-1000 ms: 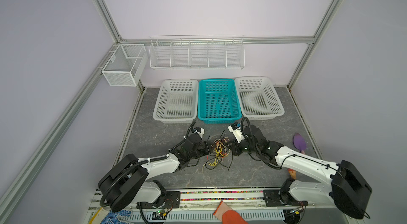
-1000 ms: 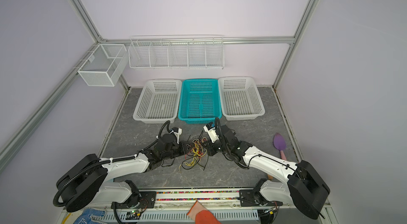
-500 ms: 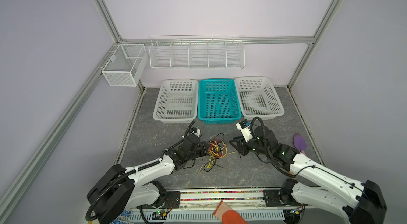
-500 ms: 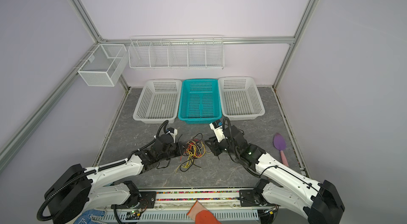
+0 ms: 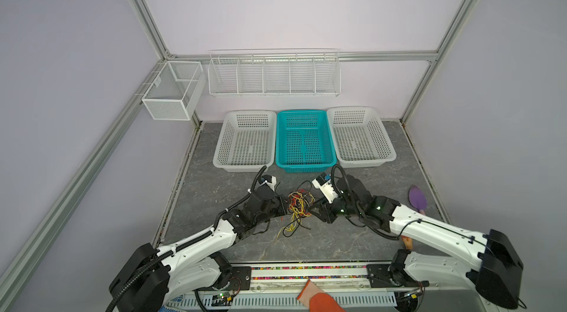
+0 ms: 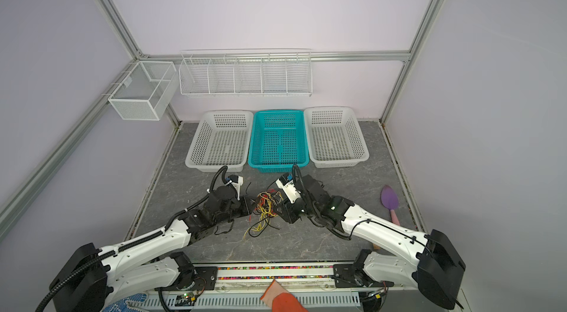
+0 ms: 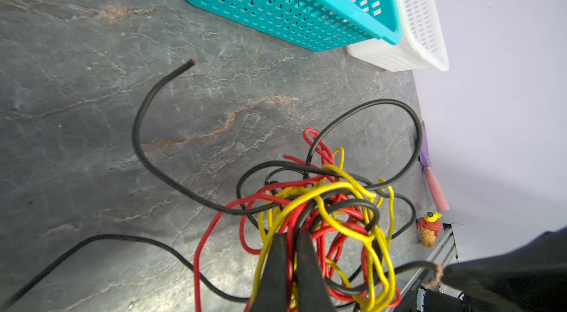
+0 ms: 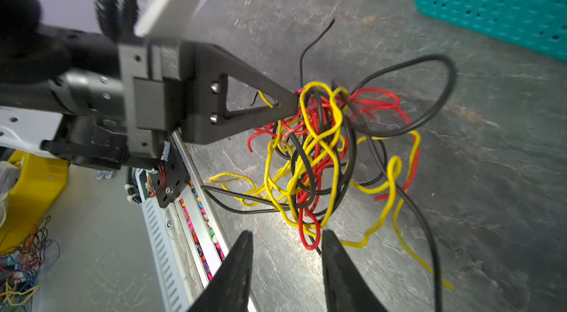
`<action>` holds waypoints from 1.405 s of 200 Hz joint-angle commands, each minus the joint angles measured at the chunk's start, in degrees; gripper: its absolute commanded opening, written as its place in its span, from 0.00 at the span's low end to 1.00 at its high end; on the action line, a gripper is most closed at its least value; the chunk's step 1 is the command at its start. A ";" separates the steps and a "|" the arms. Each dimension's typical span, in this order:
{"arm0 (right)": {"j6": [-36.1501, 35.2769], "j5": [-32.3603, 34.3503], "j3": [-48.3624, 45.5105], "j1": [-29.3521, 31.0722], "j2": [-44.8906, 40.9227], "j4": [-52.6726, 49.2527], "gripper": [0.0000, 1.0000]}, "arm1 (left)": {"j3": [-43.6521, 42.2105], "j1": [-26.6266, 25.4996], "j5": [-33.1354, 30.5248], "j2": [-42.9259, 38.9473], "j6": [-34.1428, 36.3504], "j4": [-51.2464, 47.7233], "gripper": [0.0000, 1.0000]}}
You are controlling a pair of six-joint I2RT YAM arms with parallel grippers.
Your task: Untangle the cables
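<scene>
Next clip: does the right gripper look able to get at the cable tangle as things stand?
Probably yes: the right gripper is open, facing the cables with only table between; the left gripper grips their opposite side.

Cables (image 7: 322, 203): wearing smooth plastic insulation in red, yellow and black. It is catching glossy highlights, and one black cut end is showing a copper-coloured core.

Tabletop (image 7: 92, 111): looking like grey veined stone, mostly matt, giving off a faint sheen.

Teal basket (image 7: 276, 9) at 12 o'clock: reading as perforated moulded plastic, semi-gloss. White baskets (image 5: 224, 141) at 11 and 1 o'clock are looking the same, duller.

Wire rack (image 5: 274, 75) and mesh box (image 5: 171, 92): showing as thin white-coated metal.

Frame posts (image 5: 139, 6): looking like brushed grey metal.

Left gripper (image 8: 291, 103) and right gripper (image 8: 287, 235): showing matt black plastic, finely ridged.

Arm shell (image 5: 199, 243): shining as glossy white plastic.
</scene>
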 commanded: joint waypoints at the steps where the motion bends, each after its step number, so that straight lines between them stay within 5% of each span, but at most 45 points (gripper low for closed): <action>1: 1.47 3.41 3.04 1.59 3.19 2.40 0.36 | 1.30 0.03 0.18 -1.99 -1.02 1.24 0.00; 71: 7.43 18.32 7.07 2.64 13.37 -0.68 0.18 | -0.72 -0.13 1.41 -5.21 -2.47 2.91 0.00; 99: 7.25 18.97 6.97 2.65 14.25 0.00 0.07 | -1.65 -0.11 1.22 -6.96 -2.38 3.00 0.00; 174: 6.47 24.92 2.83 0.18 7.18 -2.72 0.07 | -2.55 -0.13 0.61 -8.56 -1.23 -0.18 0.00; 242: 1.88 9.12 -0.18 -1.89 1.30 2.31 0.07 | -2.31 -0.12 2.75 -5.50 0.42 1.50 0.04; 281: 1.57 9.40 0.10 -1.45 1.29 1.37 0.07 | -2.98 -0.13 4.05 -4.86 -0.53 4.45 0.00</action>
